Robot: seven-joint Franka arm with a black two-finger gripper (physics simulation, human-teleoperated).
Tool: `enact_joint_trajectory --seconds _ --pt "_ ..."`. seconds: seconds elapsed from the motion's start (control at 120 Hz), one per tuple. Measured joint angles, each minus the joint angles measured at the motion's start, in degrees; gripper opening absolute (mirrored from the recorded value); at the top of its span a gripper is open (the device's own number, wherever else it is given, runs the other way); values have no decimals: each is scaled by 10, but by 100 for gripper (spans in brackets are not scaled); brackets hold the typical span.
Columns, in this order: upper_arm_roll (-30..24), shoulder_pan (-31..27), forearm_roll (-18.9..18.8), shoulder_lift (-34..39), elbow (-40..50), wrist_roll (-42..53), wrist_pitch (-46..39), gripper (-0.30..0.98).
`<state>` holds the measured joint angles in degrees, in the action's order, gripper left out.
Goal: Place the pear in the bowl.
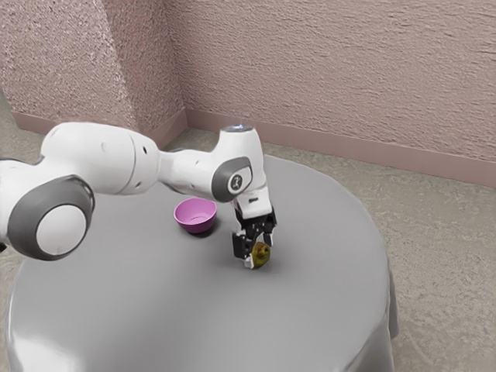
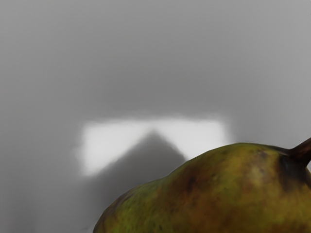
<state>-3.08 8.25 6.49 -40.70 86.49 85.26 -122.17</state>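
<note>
Pink, bumpy walls (image 1: pixel 333 70) stand behind everything, with a dull floor (image 1: pixel 446 240) below them. Next comes the round gray tabletop (image 1: pixel 325 271), and my big white arm (image 1: pixel 108 159) reaches over it. The purple bowl (image 1: pixel 196 227) sits on it, toward the exterior view's left from my black gripper (image 1: pixel 259 251). It looks empty and is well apart from the pear (image 2: pixel 209 194), which is down at my jaws, close to the tabletop and not in the bowl. Its brown stem (image 2: pixel 302 151) sticks out at one end. I think the step in hand is to get a good hold on the pear. I should squeeze around its fat middle, evenly and not too hard, because it is round and could roll or slip. Once I feel it is snug, I should lift it straight up, higher than the bowl's rim, then go across, lower it softly and let go. If I go too low, I could bump the bowl. As for my jaws, they are right by the pear, but I cannot tell how wide they are or if they have it tight.
</note>
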Motion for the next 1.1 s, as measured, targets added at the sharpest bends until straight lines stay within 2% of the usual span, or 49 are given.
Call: enact_joint_trajectory --seconds 0.108,0.167,0.233,0.442,0.575,0.708,0.817,1.1 --pt "0 0 0 -3 0 3 -1 54" --pt "0 0 0 -3 0 4 -3 55" --pt "0 -1 0 3 1 6 -3 39" --pt "0 -8 -1 70 41 8 -8 23" --pt "1 -54 -7 138 67 12 -9 20" --pt "27 -97 -16 159 71 17 -9 19" --pt "47 -116 -20 154 71 22 -8 18" --pt "58 -109 -20 91 26 33 -9 18"
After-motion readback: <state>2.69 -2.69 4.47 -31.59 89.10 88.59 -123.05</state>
